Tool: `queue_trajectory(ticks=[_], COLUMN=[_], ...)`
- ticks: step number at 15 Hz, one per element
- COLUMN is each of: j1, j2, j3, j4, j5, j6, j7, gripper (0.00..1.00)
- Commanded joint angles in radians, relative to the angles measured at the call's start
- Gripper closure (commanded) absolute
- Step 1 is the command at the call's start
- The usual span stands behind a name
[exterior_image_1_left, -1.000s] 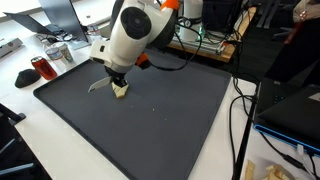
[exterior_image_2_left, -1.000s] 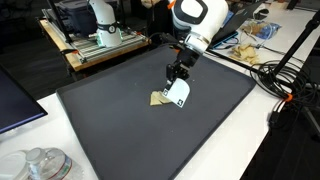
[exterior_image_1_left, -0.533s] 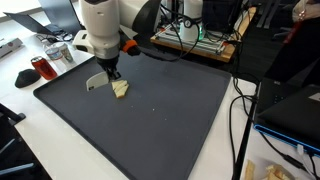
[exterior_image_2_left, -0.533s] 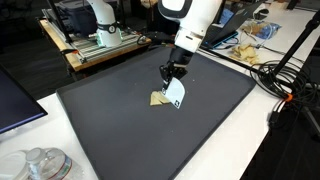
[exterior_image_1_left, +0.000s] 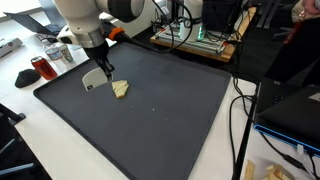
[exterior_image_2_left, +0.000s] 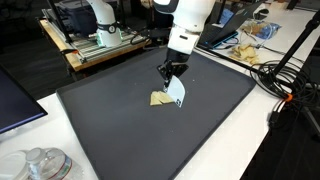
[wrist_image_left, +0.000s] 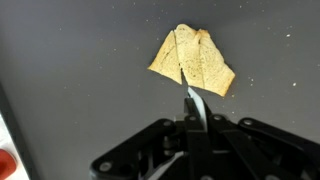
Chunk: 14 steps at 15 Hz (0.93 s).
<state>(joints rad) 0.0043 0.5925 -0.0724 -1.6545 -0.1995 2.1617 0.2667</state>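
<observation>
The black two-fingered claw (exterior_image_2_left: 171, 80) is pressed together on the top edge of a thin, flat white sheet with a pale blue tint (exterior_image_2_left: 177, 93), which hangs below the fingertips. In the wrist view the sheet is seen edge-on, a narrow sliver pointing at the cut tan piece of toasted bread. That piece lies flat on the wide dark grey mat (exterior_image_1_left: 170, 110) covering the white table (exterior_image_1_left: 30, 142), towards the mat's corner nearest a red can (exterior_image_1_left: 42, 68). The sheet's lower edge is just beside the tan piece, and the pictures do not show whether the two touch. To handle the sheet well, the pinch looks best kept firm and square on its upper edge, since so thin a piece could swivel or slip between the fingers. Its free edge is better kept level with the mat than dug in at one corner, and any movement near the tan piece should be slow, because that light bread would shift easily. The white arm (exterior_image_2_left: 185, 25) descends from above, its wrist turned almost straight down over the mat and the claw pointing at the surface.
</observation>
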Motion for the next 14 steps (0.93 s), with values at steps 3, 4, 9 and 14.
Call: queue_trajectory(ticks=[3, 4, 9, 14], j1=[-0.079, -0.091, -0.174, -0.253], j2=[0.078, 0.089, 0.128, 0.139], j3=[0.03, 0.032, 0.058, 0.077], j4=[0.14, 0.153, 0.188, 0.185], j5=[0.158, 0.175, 0.29, 0.388], j6=[-0.113, -0.122, -0.127, -0.119], j7=[-0.182, -0.206, -0.338, -0.433], gripper=[0.99, 0.99, 0.99, 0.99])
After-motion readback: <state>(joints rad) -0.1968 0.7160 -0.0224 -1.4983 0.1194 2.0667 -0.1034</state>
